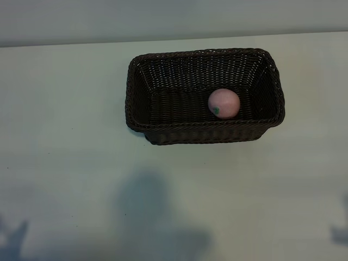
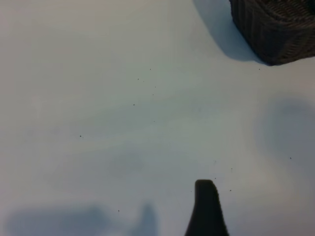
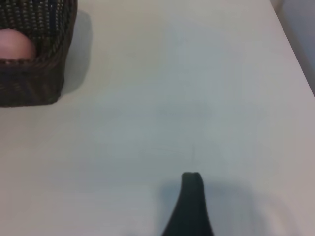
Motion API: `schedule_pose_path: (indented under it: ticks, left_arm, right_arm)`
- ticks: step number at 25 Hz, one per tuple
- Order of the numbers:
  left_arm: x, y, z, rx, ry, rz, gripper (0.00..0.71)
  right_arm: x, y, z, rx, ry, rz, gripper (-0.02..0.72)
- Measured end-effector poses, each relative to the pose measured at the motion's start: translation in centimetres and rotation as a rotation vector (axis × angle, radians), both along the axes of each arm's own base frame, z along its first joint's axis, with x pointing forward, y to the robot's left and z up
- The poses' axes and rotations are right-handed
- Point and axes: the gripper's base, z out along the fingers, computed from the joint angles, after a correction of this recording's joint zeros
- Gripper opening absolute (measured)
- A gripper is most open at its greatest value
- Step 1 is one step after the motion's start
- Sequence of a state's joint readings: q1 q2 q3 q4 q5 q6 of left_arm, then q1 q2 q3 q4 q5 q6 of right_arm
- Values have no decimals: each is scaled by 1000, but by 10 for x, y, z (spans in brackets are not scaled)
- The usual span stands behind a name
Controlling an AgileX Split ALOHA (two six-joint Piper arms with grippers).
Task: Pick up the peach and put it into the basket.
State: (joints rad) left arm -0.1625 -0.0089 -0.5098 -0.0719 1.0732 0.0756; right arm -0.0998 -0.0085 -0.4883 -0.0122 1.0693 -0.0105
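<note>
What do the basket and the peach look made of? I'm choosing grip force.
The basket: dark-brown woven wicker or a plastic imitation, matte, with a visible weave pattern. The peach: smooth pale-pink surface with a green stem mark and even colour, probably an artificial fruit; whether plastic or foam is unclear.

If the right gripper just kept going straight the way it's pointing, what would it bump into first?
Most likely the bare table. In the right wrist view one finger of the right gripper aims at open tabletop, while the basket holding the peach sits well off to one side. Depth is hard to judge.
</note>
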Motion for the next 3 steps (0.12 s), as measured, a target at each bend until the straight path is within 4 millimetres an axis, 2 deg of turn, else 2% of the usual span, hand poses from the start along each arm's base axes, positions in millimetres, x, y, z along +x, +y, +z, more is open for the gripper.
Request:
schedule_pose_path:
  ticks: [3]
  left_arm:
    - [0, 0, 0, 0, 0, 0, 531]
  right_arm:
    - [0, 0, 0, 0, -1, 0, 591]
